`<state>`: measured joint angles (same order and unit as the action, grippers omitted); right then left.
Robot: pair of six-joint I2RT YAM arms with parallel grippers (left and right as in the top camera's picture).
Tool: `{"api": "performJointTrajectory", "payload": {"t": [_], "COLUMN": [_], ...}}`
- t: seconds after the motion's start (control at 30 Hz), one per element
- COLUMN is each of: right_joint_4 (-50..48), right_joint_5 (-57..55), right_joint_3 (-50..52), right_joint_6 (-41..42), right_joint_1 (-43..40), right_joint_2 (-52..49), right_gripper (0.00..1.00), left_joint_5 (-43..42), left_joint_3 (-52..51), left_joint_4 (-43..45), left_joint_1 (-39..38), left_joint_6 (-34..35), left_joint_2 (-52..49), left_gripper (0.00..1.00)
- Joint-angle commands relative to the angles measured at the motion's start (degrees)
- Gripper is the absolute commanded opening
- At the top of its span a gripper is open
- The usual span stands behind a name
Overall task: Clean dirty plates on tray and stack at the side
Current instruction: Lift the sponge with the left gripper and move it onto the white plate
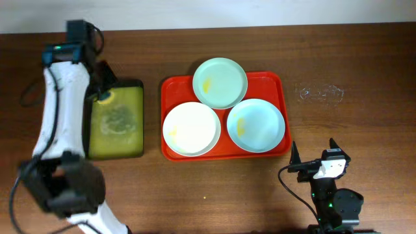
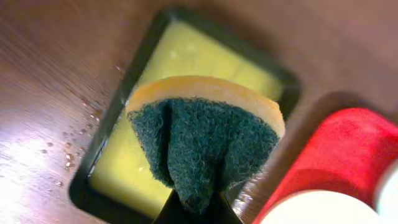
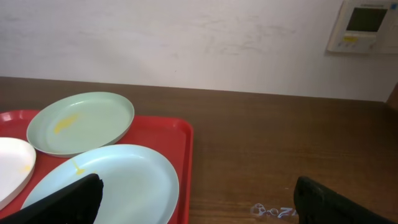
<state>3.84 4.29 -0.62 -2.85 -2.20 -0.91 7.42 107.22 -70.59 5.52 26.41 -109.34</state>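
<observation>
The red tray (image 1: 281, 84) holds three plates: a mint plate (image 1: 220, 82) at the back, a white plate (image 1: 190, 129) front left and a pale blue plate (image 1: 255, 125) front right, each with a yellowish smear. My left gripper (image 1: 102, 95) is shut on a yellow sponge with a green scouring face (image 2: 205, 140), held above the yellow-green tray (image 2: 180, 62). My right gripper (image 1: 314, 156) is open and empty near the table's front, just right of the red tray (image 3: 168, 134); the pale blue plate (image 3: 124, 183) and mint plate (image 3: 81, 123) lie ahead of it.
The black-rimmed yellow-green tray (image 1: 117, 120) with wet residue lies left of the red tray. Water drops sit on the wood beside it (image 2: 81, 134). A small clear wet patch (image 1: 320, 93) lies right of the red tray. A wall stands behind the table.
</observation>
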Motion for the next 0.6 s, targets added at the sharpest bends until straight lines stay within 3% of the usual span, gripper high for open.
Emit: {"api": "performJointTrajectory", "payload": {"t": [0.0, 0.1, 0.2, 0.27, 0.4, 0.47, 0.57], "right_joint_4": [0.3, 0.3, 0.3, 0.3, 0.3, 0.3, 0.3], "right_joint_5": [-0.3, -0.3, -0.3, -0.3, -0.3, -0.3, -0.3], "right_joint_3": [0.3, 0.3, 0.3, 0.3, 0.3, 0.3, 0.3], "right_joint_6": [0.1, 0.1, 0.1, 0.1, 0.1, 0.1, 0.1], "right_joint_1": [0.3, 0.3, 0.3, 0.3, 0.3, 0.3, 0.3], "right_joint_2": [0.4, 0.4, 0.4, 0.4, 0.4, 0.4, 0.4], "right_gripper": [0.99, 0.99, 0.99, 0.99, 0.99, 0.99, 0.99], "left_joint_5": [-0.6, -0.6, -2.0, -9.2, -12.8, -13.0, -13.0], "left_joint_3": [-4.4, -17.0, -9.3, -2.8, -6.8, -14.4, -21.1], "left_joint_4": [2.0, 9.6, 3.5, 0.1, 2.2, 9.5, 14.6], "left_joint_1": [-0.1, -0.5, -0.4, -1.7, -14.3, -24.0, -30.9], "left_joint_6": [-0.3, -0.3, -0.4, -0.4, -2.5, -0.9, 1.0], "left_joint_2": [0.4, -3.0, -0.3, 5.0, 6.0, 1.5, -4.7], "left_gripper": [0.00, 0.00, 0.00, 0.00, 0.00, 0.00, 0.00]}}
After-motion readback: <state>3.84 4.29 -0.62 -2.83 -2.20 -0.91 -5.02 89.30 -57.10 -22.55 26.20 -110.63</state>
